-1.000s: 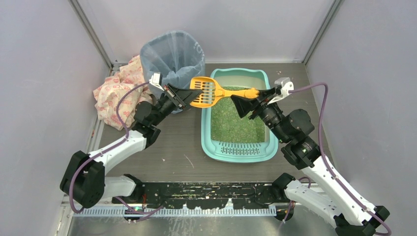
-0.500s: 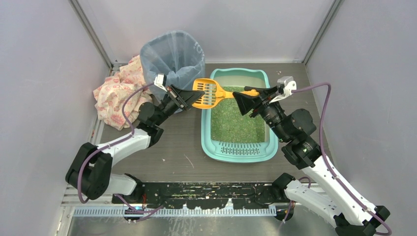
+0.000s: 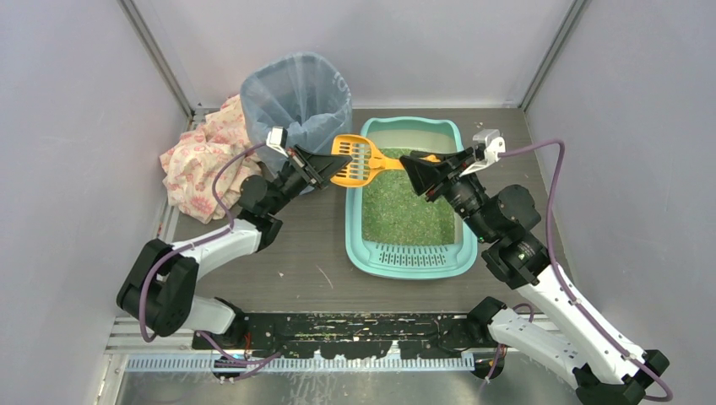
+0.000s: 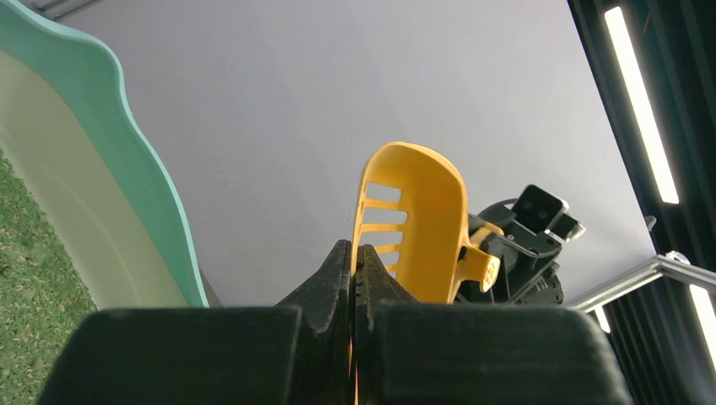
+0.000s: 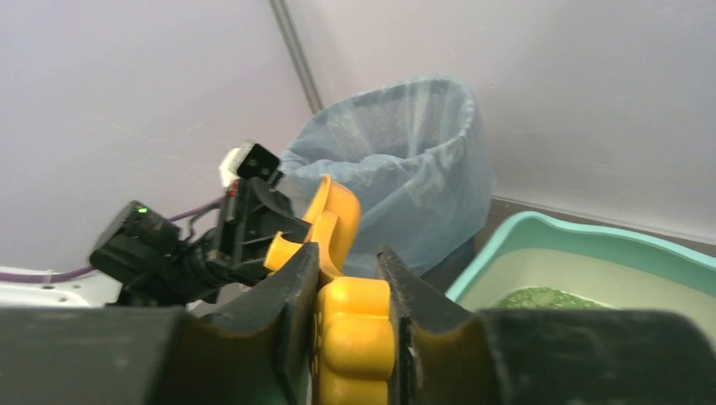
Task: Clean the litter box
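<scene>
We see soft, even light and faint shadows on the table [image 3: 312,245]. Ceiling light strips [image 4: 639,101] glare in the left wrist view; both wrist views blur at the bottom.

teal litter box [image 3: 411,257], flat on table, green litter inside

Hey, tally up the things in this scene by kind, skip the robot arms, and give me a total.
litter box: 1
orange scoop: 1
bag-lined bin: 1
patterned cloth: 1
Total: 4
</scene>
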Robot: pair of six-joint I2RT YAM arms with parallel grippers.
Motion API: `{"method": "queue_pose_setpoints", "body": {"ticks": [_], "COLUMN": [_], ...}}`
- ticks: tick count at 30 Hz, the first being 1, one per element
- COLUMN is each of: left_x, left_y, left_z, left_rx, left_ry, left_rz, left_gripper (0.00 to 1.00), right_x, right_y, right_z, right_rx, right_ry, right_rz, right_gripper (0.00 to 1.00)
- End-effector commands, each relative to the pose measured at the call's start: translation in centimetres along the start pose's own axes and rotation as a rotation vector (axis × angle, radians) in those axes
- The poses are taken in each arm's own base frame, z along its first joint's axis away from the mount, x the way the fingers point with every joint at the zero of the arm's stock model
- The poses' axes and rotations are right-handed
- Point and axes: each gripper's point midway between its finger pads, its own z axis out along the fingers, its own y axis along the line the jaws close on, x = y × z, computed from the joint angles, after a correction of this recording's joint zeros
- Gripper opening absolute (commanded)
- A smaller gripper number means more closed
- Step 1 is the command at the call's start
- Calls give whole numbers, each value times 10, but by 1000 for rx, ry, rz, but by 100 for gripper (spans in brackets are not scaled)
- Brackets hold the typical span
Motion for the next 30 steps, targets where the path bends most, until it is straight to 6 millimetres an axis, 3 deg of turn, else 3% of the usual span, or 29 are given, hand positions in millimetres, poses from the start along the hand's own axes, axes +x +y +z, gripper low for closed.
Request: {"method": "queue_pose_setpoints", "body": {"ticks": [1, 3, 10, 11, 14, 20, 30], "left_x": [-5, -5, -3, -3, -3, -3, -2], "left_y": [-31, -29, -18, -23, -26, -30, -30], "left_z": [4, 4, 8, 9, 11, 10, 11], "left_rx": [112, 106, 89, 111, 133, 146, 150], "left_ry": [-4, -8, 8, 15, 20, 23, 28], "left_rz": [31, 26, 1, -1, -17, -22, -20], "left_gripper": [0, 0, 0, 0, 0, 0, 0], "right_x": [-32, -32, -26, -23, -19, -13, -4], "right_y": [7, 6, -3, -3, -2, -4, -5], "right_z": [1, 1, 3, 4, 6, 8, 11], "right_rx": [-15, -7, 39, 39, 26, 34, 32], "right_ry": [-86, -86, -59, -50, -37, -19, -1], "right_rz": [-12, -10, -13, -16, -17, -26, -22], "right_gripper": [20, 3, 1, 2, 24, 38, 39]}}
